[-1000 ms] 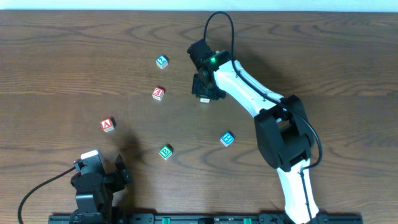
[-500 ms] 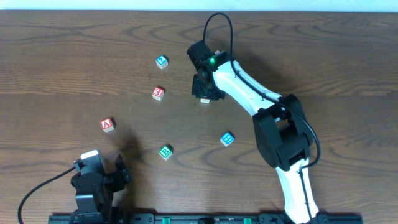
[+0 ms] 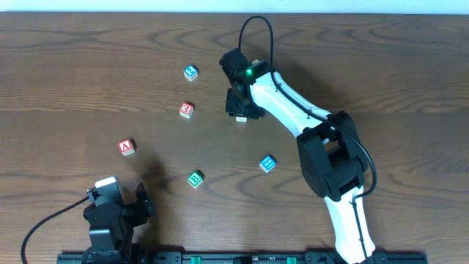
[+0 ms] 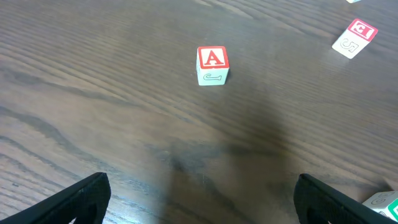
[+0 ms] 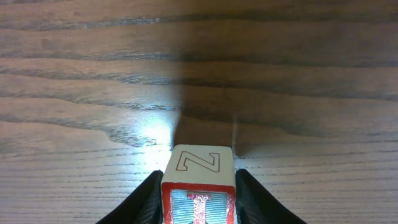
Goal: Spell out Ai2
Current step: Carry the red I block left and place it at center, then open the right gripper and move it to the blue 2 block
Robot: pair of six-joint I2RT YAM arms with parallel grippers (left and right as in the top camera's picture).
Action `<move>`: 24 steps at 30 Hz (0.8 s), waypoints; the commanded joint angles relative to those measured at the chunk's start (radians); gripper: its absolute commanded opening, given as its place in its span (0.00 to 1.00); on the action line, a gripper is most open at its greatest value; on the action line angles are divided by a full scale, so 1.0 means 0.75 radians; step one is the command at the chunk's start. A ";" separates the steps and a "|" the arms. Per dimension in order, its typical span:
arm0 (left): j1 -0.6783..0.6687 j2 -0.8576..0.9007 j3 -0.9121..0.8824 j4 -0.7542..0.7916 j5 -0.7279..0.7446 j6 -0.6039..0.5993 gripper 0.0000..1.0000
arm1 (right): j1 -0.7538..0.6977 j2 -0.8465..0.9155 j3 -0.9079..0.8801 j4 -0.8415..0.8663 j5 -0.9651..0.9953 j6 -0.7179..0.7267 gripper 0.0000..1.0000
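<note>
My right gripper [image 3: 240,104] is opening around the red I cube [image 5: 199,202], low over the table's middle back. Its fingers [image 5: 149,193] are letting go of the cube, and an outlined Z shows on the face that looks ahead. The red A cube [image 3: 127,147] lies at the left, and in the left wrist view [image 4: 212,65] it lies ahead of my left gripper [image 4: 202,194]. That gripper [image 3: 117,207] is open and empty at the front left. A blue-lettered cube [image 3: 190,72] lies at the back; its character is too small to read.
A red E cube [image 3: 186,109] lies left of my right gripper and shows in the left wrist view [image 4: 356,37]. A green cube [image 3: 195,178] and a blue H cube [image 3: 267,163] lie nearer the front. The right arm [image 3: 330,154] spans the right half.
The right arm's elbow has shifted slightly left. The gripper and the I cube stay in the same place. The left arm has not moved.
</note>
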 commanded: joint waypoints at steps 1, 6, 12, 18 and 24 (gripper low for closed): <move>0.008 -0.006 -0.017 -0.079 0.006 0.013 0.95 | 0.021 0.017 0.006 -0.002 0.013 0.014 0.38; 0.008 -0.006 -0.017 -0.079 0.006 0.013 0.95 | 0.025 0.017 0.006 0.005 0.014 0.010 0.46; 0.008 -0.006 -0.017 -0.079 0.006 0.013 0.95 | 0.014 0.016 0.040 0.033 0.013 -0.104 0.61; 0.008 -0.006 -0.017 -0.079 0.006 0.013 0.95 | -0.005 0.016 0.276 -0.044 0.014 -0.268 0.56; 0.008 -0.006 -0.017 -0.079 0.006 0.013 0.95 | 0.010 0.016 0.531 -0.040 0.001 -0.703 0.69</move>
